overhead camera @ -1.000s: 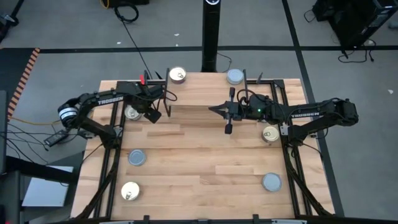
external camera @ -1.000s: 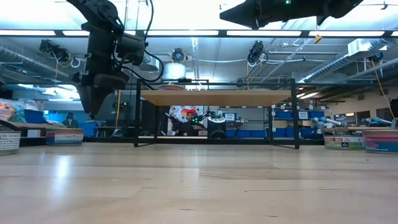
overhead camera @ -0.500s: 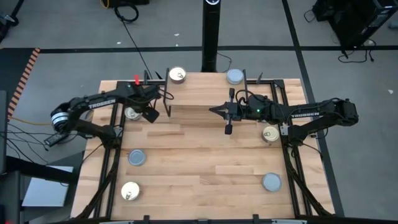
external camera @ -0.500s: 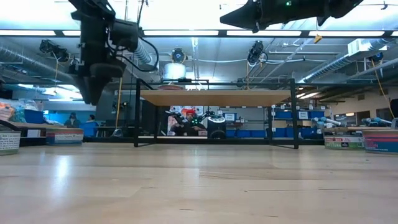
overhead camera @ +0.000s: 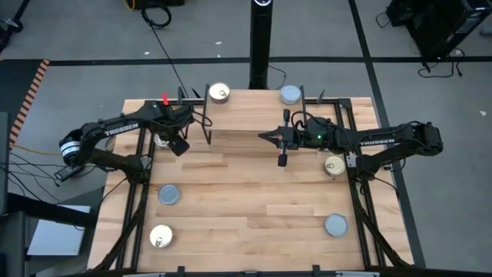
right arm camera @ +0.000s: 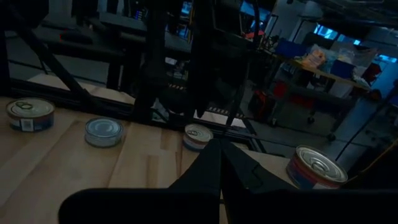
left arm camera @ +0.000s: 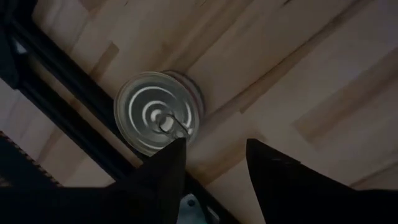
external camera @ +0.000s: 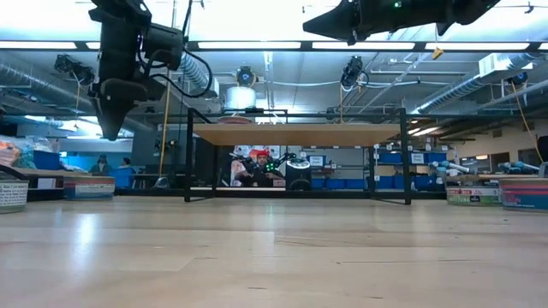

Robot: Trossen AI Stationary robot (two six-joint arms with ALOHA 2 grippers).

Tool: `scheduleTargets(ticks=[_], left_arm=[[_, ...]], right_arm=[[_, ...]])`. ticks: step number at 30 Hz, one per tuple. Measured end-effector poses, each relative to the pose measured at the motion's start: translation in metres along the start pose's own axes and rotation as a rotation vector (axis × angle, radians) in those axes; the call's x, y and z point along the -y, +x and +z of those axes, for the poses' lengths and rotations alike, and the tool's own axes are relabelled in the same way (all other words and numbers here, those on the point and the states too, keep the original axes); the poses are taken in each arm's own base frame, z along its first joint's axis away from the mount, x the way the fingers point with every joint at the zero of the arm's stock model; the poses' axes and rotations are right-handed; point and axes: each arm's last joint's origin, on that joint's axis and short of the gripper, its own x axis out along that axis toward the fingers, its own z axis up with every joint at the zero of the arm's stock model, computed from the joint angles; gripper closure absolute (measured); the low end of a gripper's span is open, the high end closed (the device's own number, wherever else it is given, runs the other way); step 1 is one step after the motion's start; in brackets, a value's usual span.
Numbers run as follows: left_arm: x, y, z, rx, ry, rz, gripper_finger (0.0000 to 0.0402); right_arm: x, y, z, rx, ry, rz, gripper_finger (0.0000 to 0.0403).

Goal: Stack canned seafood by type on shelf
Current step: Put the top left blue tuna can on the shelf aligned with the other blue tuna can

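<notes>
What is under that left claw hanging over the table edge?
A round pull-tab tin lies on the wood beside a black frame bar, below the open left claw. From above, the claw covers most of it.

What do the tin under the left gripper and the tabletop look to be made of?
The tin looks like metal: its lid is shiny, with pressed concentric rings and a pull tab; a coloured band around its side may be a label. The tabletop looks like light wood, apparently butcher-block: joined strips with visible grain. The left gripper hovers open above the tin.
</notes>
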Motion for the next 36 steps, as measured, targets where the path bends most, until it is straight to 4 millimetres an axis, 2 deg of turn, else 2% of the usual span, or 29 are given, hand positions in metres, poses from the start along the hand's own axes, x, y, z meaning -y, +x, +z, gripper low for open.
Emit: scheduleTargets(ticks=[6, 12, 26, 36], left_arm=[[-0.003, 0.030, -0.018, -0.038, -0.013, -0.004, 0.0239], [-0.003, 0.050, -0.024, -0.036, -0.041, -0.011, 0.0244], [-0.014, 0.055, -0.017, 0.007, -0.161, -0.014, 0.0245], [-0.019, 0.077, -0.006, -0.105, -0.193, 0.000, 0.0245]], right_arm=[[0.000, 0.000, -0.001, -0.009, 0.000, 0.003, 0.0394], [0.000, 0.000, 0.000, -0.003, 0.000, 0.001, 0.0391], [0.000, 0.000, 0.001, 0.011, 0.000, -0.003, 0.0391], [0.000, 0.000, 0.001, 0.014, 0.000, -0.004, 0.0390]])
